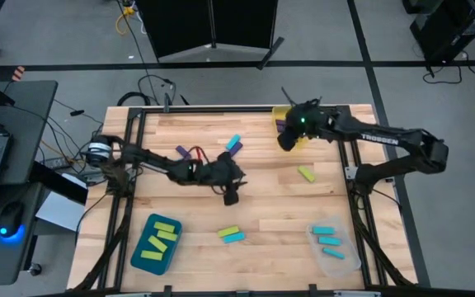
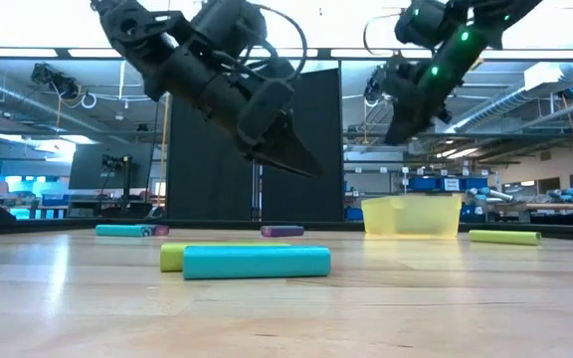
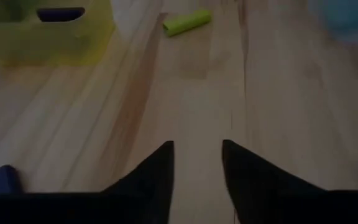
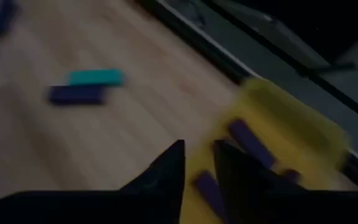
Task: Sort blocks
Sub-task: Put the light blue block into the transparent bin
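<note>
My left gripper (image 1: 239, 173) (image 3: 197, 155) hovers open over bare wood at mid-table, nothing between its fingers. My right gripper (image 1: 285, 140) (image 4: 197, 158) hangs over the near-left rim of the yellow bin (image 1: 293, 125) at the far edge, its fingers a narrow gap apart and empty. Purple blocks (image 4: 248, 140) lie in that bin. Loose on the table are a cyan block (image 4: 95, 76) beside a purple one (image 4: 76, 94), a lime block (image 1: 306, 173) (image 3: 187, 22), and a lime and cyan pair (image 1: 231, 235) near the front.
A teal bin (image 1: 138, 256) at the front left holds lime blocks. A clear bin (image 1: 346, 264) at the front right holds cyan blocks. More small blocks (image 1: 190, 153) lie at the far left beside my left arm. Open wood lies between the lime block and the front pair.
</note>
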`<move>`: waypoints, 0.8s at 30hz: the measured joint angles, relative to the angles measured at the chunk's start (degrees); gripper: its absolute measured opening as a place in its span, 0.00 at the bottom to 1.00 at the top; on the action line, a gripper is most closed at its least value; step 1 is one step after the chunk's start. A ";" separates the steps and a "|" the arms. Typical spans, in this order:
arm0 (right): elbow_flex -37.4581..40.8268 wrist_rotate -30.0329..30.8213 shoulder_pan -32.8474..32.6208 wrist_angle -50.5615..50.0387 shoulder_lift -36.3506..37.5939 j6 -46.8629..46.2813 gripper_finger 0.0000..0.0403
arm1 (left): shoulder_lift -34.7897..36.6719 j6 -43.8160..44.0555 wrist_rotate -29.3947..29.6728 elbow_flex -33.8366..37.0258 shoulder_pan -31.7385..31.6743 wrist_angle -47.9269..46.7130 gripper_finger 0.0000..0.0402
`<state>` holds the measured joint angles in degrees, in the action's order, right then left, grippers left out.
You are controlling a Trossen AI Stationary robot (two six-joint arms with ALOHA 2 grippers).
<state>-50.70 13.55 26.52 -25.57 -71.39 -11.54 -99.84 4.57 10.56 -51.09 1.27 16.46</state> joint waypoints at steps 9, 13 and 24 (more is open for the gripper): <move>0.00 3.83 -12.37 2.12 -3.77 -6.07 0.20 | 5.95 3.93 -7.56 -0.02 -10.12 -10.27 0.15; 0.00 4.65 -16.75 4.13 -6.91 -9.79 0.25 | 6.00 7.71 -5.68 0.00 -15.06 -16.91 0.15; 0.02 9.35 -23.70 6.88 -11.35 -12.50 0.37 | 2.39 6.89 -1.68 -0.04 -21.36 -11.76 0.38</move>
<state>-50.68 22.90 2.83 -18.69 -82.73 -24.03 -97.45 11.46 8.88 -51.13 -20.09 4.71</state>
